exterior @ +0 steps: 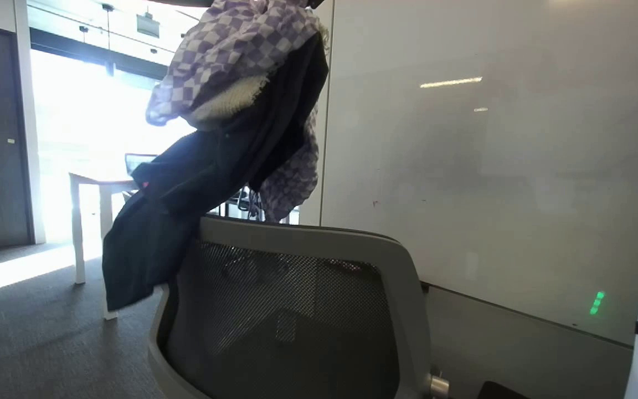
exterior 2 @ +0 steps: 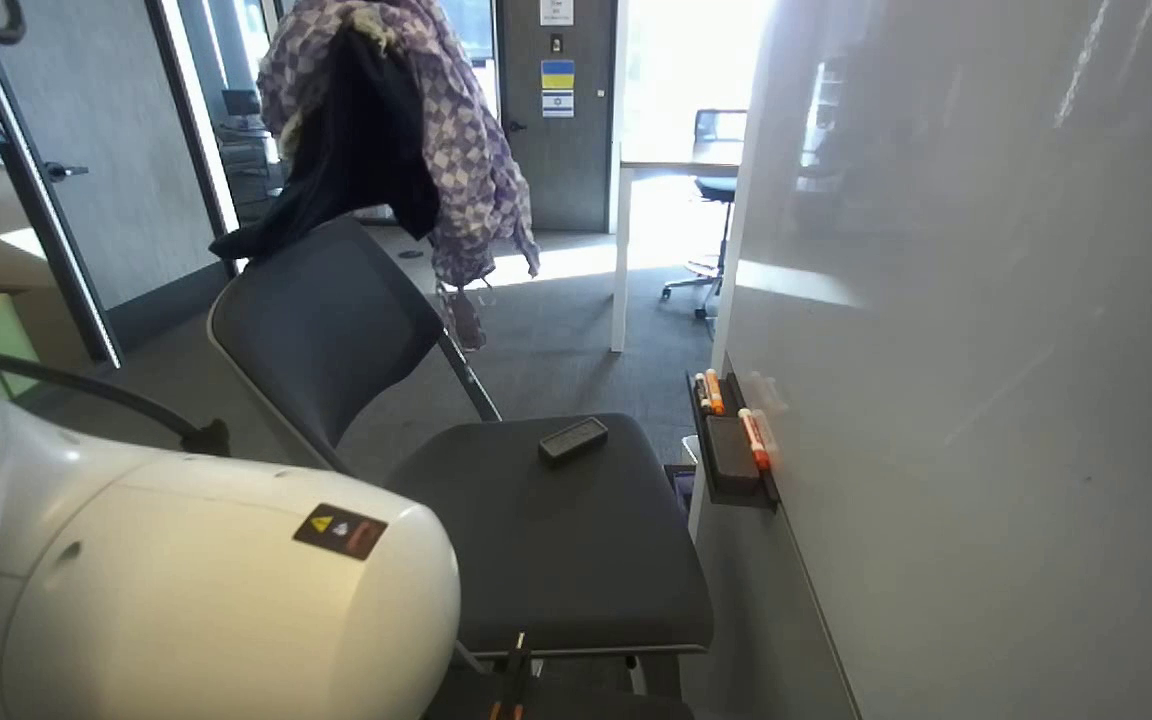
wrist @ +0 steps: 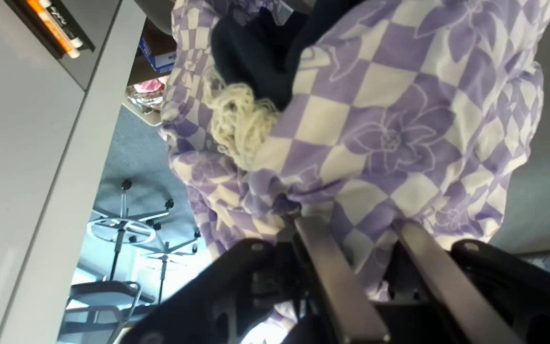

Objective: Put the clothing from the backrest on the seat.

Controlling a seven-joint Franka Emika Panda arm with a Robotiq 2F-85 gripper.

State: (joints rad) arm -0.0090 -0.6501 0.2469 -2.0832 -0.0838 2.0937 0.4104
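The clothing is a purple-and-white checkered cloth with a dark navy part and a cream fringed part. It hangs bunched above the chair's backrest in both exterior views point(exterior: 244, 41) point(exterior 2: 466, 150). Its dark end hangs by the backrest's point(exterior: 308, 235) top corner; whether it touches is unclear. The backrest also shows from the front point(exterior 2: 336, 310), with the dark grey seat point(exterior 2: 556, 560) below. In the wrist view my gripper point(wrist: 358, 227) is closed around a fold of the checkered clothing point(wrist: 389, 138). In the exterior views the gripper is mostly cut off or hidden.
A dark eraser point(exterior 2: 573, 440) lies on the seat. A whiteboard point(exterior 2: 986, 350) stands beside the chair, with a tray point(exterior 2: 731, 475) of markers jutting out. The white arm point(exterior 2: 226, 600) fills the lower left of that view. A white table point(exterior 2: 681, 155) stands behind.
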